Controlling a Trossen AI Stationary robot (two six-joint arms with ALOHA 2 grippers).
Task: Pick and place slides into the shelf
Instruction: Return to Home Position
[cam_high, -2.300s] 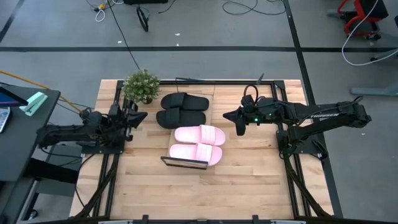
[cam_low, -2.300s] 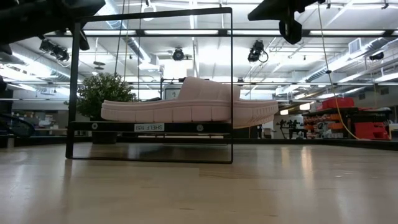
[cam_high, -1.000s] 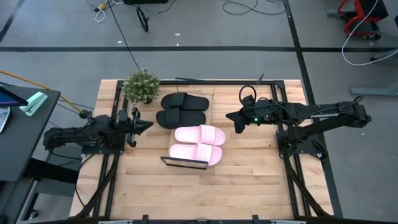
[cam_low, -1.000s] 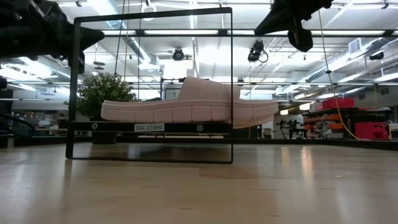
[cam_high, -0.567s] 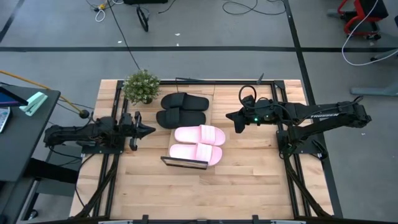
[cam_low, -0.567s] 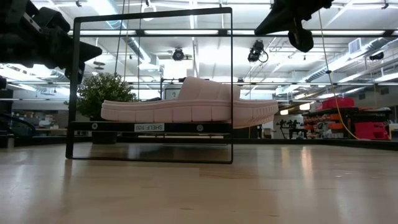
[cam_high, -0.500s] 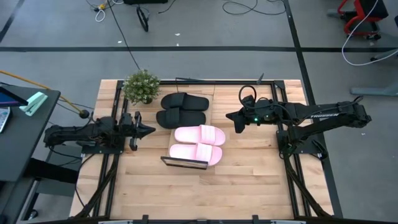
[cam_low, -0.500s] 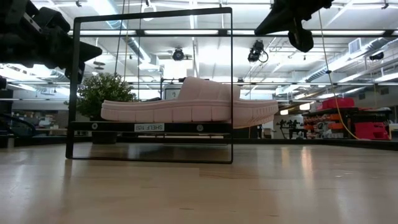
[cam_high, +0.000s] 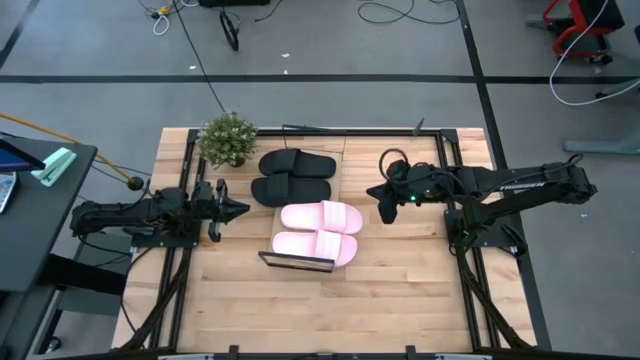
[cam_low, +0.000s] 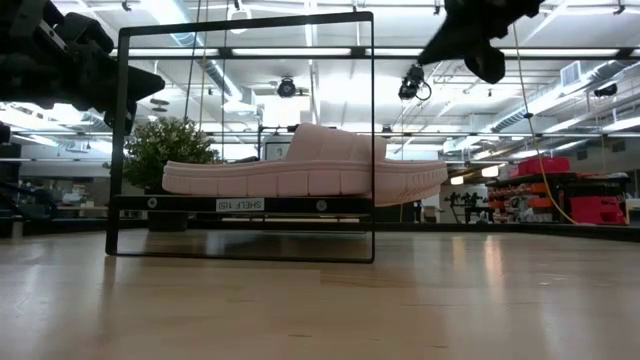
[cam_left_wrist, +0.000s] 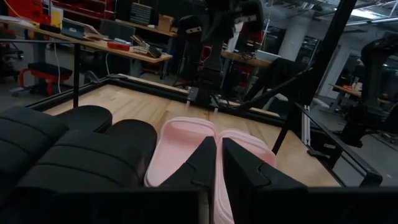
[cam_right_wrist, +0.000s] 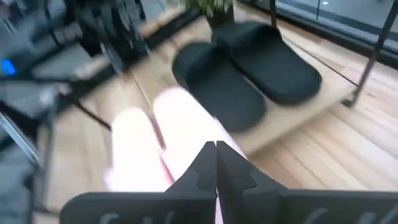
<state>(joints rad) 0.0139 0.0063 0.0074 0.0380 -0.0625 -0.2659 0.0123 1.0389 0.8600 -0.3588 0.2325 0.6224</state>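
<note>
The shelf (cam_high: 297, 262) lies in the middle of the table, its black wire end frame (cam_low: 372, 150) facing the near edge. Two black slides (cam_high: 295, 177) rest sole-down on its far half, two pale pink slides (cam_high: 318, 232) on its near half. The near pink slide (cam_low: 300, 170) overhangs the plank at its toe. My left gripper (cam_high: 240, 210) hovers slightly open to the left of the shelf, pointing at it (cam_left_wrist: 217, 152). My right gripper (cam_high: 381, 200) hovers shut to the right of the shelf, above the table (cam_right_wrist: 216, 149).
A small potted plant (cam_high: 227, 138) stands at the table's far left, close to the black slides. Each arm's base frame (cam_high: 470, 225) takes up a side strip of the table. Bare wood lies between the shelf and the near edge (cam_high: 320, 310).
My left gripper has moved a little toward the table's near edge and toward the shelf, then kept still. My right gripper has shifted slightly toward the near edge and tipped. The slides have stayed in place on the shelf.
</note>
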